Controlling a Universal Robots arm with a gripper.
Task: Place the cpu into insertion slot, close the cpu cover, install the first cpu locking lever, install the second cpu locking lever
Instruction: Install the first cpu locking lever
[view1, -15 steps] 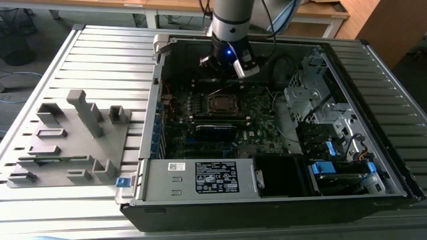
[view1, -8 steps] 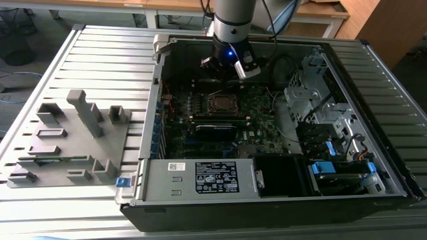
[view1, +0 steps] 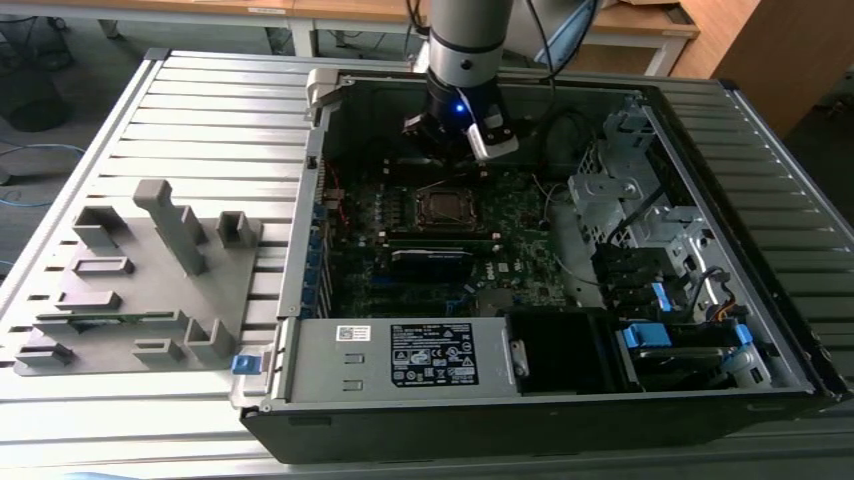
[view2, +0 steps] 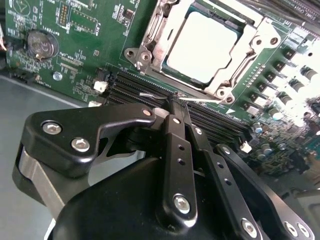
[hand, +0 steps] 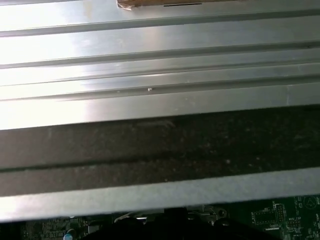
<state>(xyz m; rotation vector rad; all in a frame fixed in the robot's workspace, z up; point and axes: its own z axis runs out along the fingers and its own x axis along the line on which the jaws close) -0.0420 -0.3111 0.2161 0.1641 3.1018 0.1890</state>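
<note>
The cpu (view2: 202, 45), a dull silver square, lies flat in the insertion slot (view1: 441, 206) on the green motherboard. The cpu cover (view2: 260, 31) lies down around it as a metal frame, with the chip showing through its window. A thin lever rod (view2: 151, 27) runs along one side of the frame and another lever rod (view2: 239, 65) along the opposite side; whether they are latched I cannot tell. My gripper (view2: 172, 102) is shut with nothing visible between its black fingers. It hovers over the memory slots just beside the socket. In the exterior view the gripper (view1: 451, 140) hangs inside the case, beyond the socket.
The open computer case (view1: 307, 160) lies on a slatted metal table (hand: 150, 65). A grey fixture tray (view1: 134, 290) with upright blocks sits on the exterior view's left. The power supply (view1: 400, 355) and drive bays with blue tabs (view1: 667, 335) fill the case's near side.
</note>
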